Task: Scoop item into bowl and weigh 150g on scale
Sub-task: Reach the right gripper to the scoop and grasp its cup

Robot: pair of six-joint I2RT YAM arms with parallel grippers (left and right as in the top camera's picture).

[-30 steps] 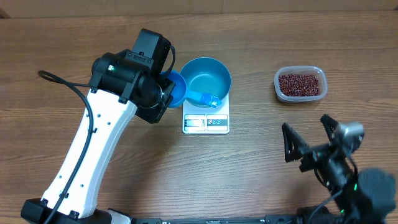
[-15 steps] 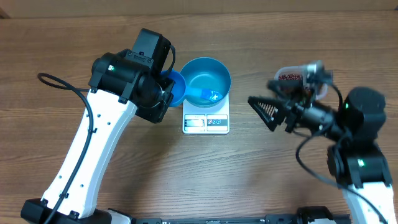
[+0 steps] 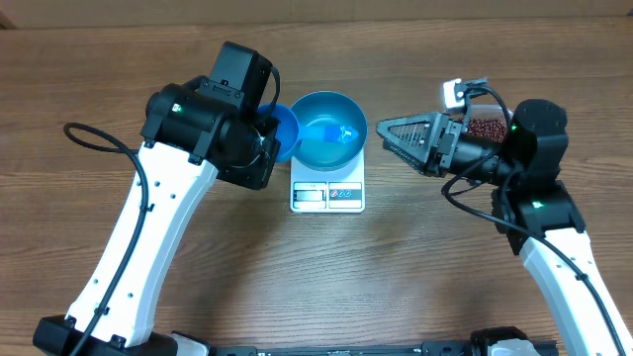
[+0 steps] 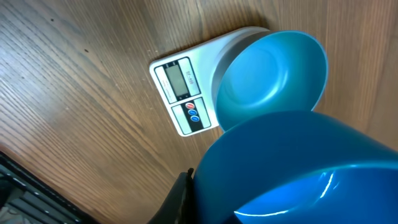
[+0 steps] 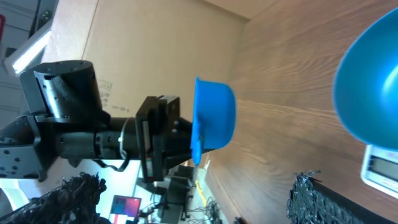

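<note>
The beans [image 3: 488, 129] all lie in the clear tub [image 3: 495, 112] at the right of the desk [image 3: 198, 287], none of them scooped yet. The teal bowl [image 3: 331, 129] sits on the white scale [image 3: 327, 195] at the centre, and the left wrist view shows its inside bare. Neither bowl nor scale has shifted over the last second. The left gripper [image 3: 269, 140] has also barely moved: it stays clamped on the bright blue scoop [image 3: 282, 133], held just beside the bowl's left rim, on the far side from the tub. What has changed is the right arm. It has swung up from the near right corner of the desk, and the right gripper [image 3: 384, 136], jaws spread wide and holding nothing, now points at the bowl from just off its right rim, its body covering part of the tub. The weighing has therefore not started. With the scoop on the left and the beans on the right, this reach looks like preparation to steady the bowl or take the scoop across, though which one cannot be told.
</note>
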